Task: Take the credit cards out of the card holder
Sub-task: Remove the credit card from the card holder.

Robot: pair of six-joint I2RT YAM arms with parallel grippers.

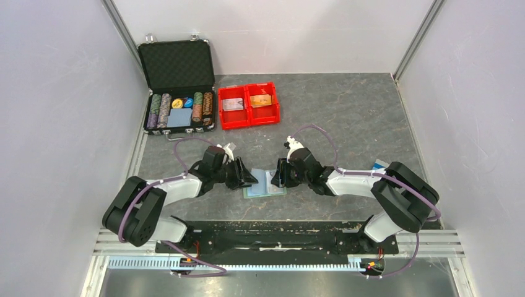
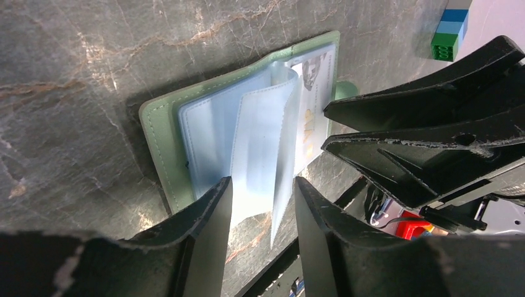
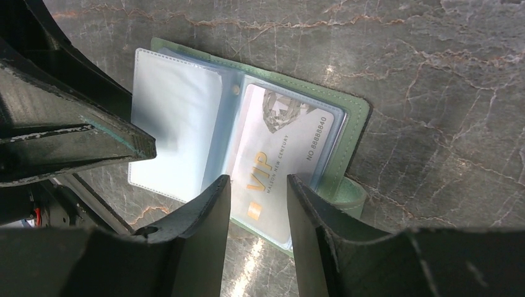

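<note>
Right gripper has jaws part open with nothing pinched, and the gap frames the near short end of the credit card. The card lies directly ahead of and under these fingertips. Its long axis runs away from the gripper, skewed slightly right, so a pull back along that axis looks like the way out. The card is whitish-grey, thin stiff plastic, glossy, with orange VIP print, and sits flat inside a clear pocket. The pocket film is soft and shiny and probably slippery to pinch through. Left gripper is also part open, with a limp clear pocket leaf standing up in the gap. I cannot tell whether either finger touches it. From this gripper the card lies ahead and to the right, past the raised leaves, so the right arm is the nearer one for the card. The left looks placed to keep the leaves out of the way. The card holder lies open flat between both grippers, with a matte grey-green stitched cover and pale blue pockets. It rests on the dark, veined, stone-look table. Well beyond both grippers are the red bin and the open poker-chip case.
</note>
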